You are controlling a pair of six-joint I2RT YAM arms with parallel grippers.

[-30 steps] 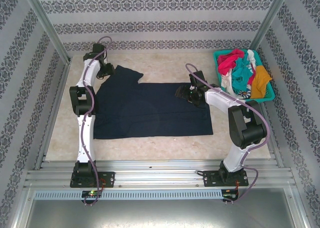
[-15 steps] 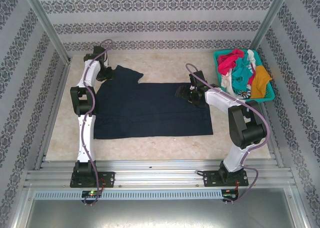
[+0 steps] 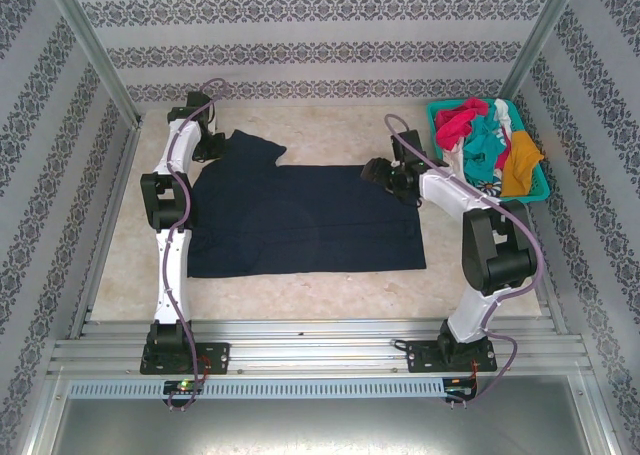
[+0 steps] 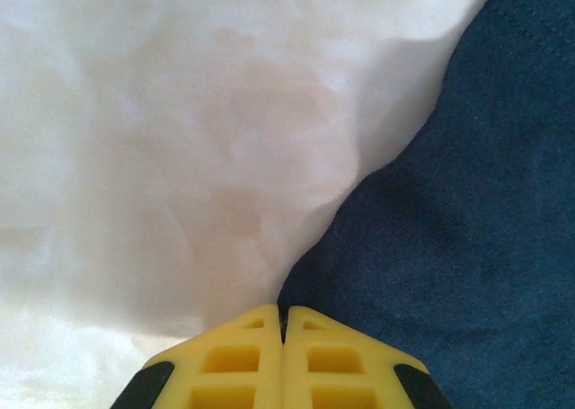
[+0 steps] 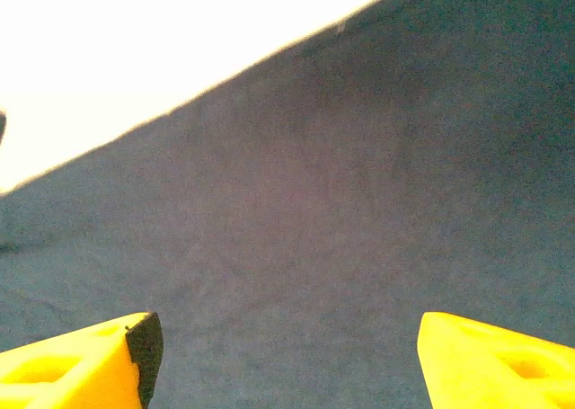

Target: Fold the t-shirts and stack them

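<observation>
Top external, one navy t-shirt (image 3: 300, 220), one basket (image 3: 436, 127)

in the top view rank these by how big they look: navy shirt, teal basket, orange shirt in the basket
1. navy shirt, spread flat, by far the largest
2. teal basket
3. orange shirt, bunched up, so only part of it shows

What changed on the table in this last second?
The left gripper closed its jaws at an edge of the navy t-shirt; whether cloth is pinched is unclear. The right gripper, jaws open, shifted slightly toward the far side and the teal basket. The shirt stayed spread flat, and the colourful shirts in the basket did not move.
</observation>
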